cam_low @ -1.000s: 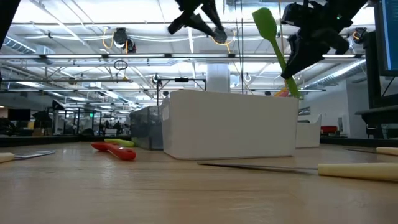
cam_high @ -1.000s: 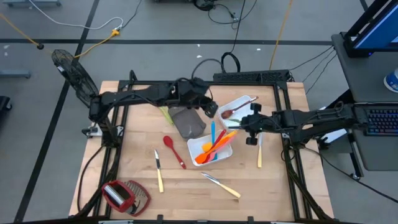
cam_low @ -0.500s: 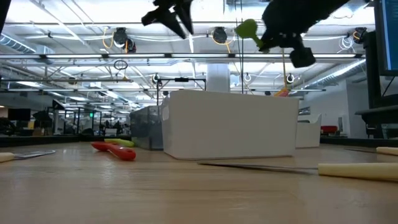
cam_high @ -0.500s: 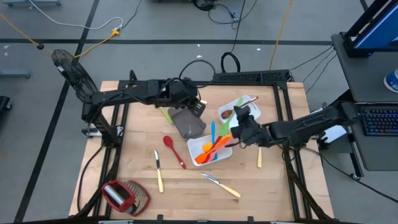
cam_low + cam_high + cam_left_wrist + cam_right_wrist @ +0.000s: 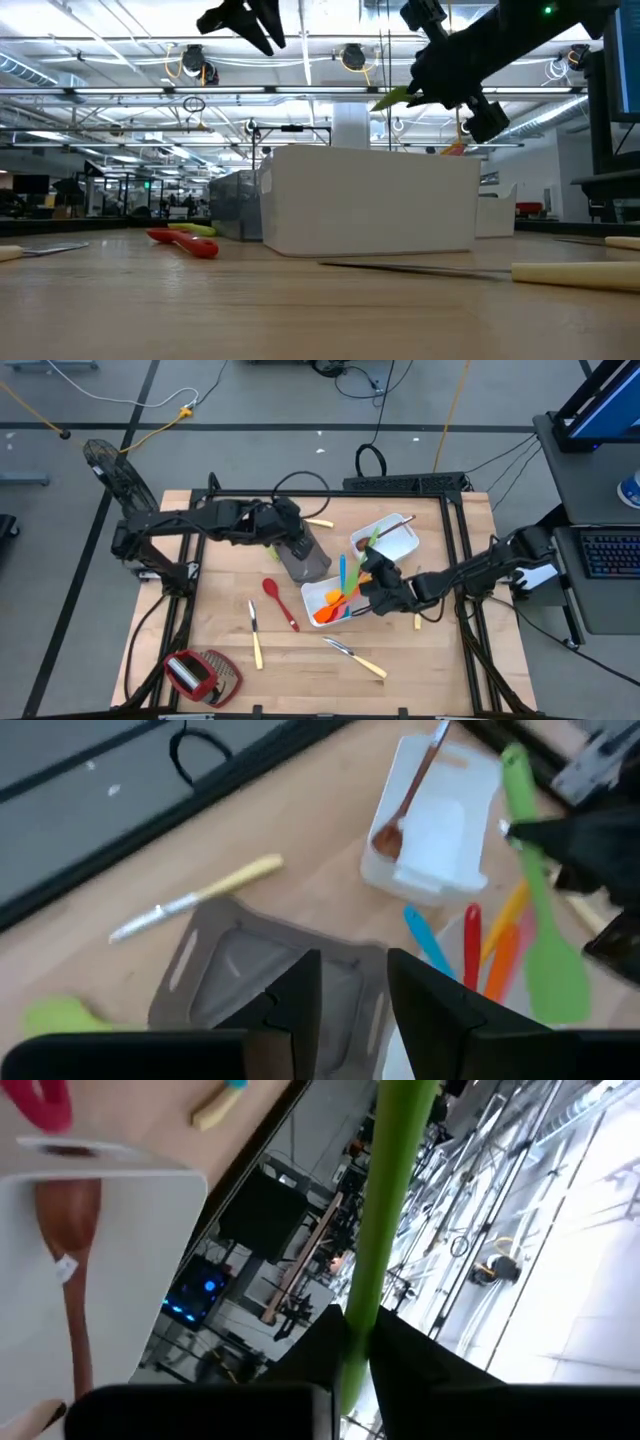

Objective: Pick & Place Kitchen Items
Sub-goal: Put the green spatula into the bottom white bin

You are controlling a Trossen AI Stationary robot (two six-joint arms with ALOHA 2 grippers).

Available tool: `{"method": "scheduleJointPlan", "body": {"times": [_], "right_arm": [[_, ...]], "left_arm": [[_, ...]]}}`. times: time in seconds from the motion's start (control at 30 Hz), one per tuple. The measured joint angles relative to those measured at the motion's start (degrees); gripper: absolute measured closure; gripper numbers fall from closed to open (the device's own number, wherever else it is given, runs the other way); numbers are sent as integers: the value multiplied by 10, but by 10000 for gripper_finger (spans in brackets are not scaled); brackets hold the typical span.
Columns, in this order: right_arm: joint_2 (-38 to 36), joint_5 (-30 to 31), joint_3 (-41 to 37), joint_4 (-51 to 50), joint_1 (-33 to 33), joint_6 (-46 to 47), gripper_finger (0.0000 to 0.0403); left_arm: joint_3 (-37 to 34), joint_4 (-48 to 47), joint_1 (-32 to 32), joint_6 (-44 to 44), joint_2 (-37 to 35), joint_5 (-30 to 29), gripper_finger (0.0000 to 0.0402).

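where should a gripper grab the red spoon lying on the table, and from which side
Probably at the middle of the handle, coming straight down from above. The red spoon lies flat on the bare wood with its round bowl toward the grey tray and its thin handle running away from it. Fingers set across that narrow handle have open table on both sides.

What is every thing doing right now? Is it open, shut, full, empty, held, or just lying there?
left gripper: open, empty
right gripper: shut on green spatula
green spatula: held in the air
grey-brown tray: looks empty
near white tray: holds orange, blue and red utensils
far white tray: holds wooden spoon
red spoon: lying loose on table
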Motion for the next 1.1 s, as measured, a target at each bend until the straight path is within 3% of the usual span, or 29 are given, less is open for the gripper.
{"method": "scheduleJointPlan", "body": {"times": [0.3, 0.6, 0.7, 0.93, 1.1], "right_arm": [[4, -7, 0, -31, 13, -27, 372], [3, 7, 38, -70, 11, 2, 373], [3, 9, 56, -18, 14, 18, 368], [2, 8, 72, 216, 47, 14, 374], [16, 21, 72, 236, 76, 34, 371]], "left_arm": [[-127, 143, -41, -26, -62, 37, 282], [-163, 191, -72, -37, -75, 60, 282], [-162, 216, -75, -20, -76, 75, 282], [-162, 223, -62, 2, -76, 97, 282], [-162, 222, -55, 9, -79, 116, 282]]}}
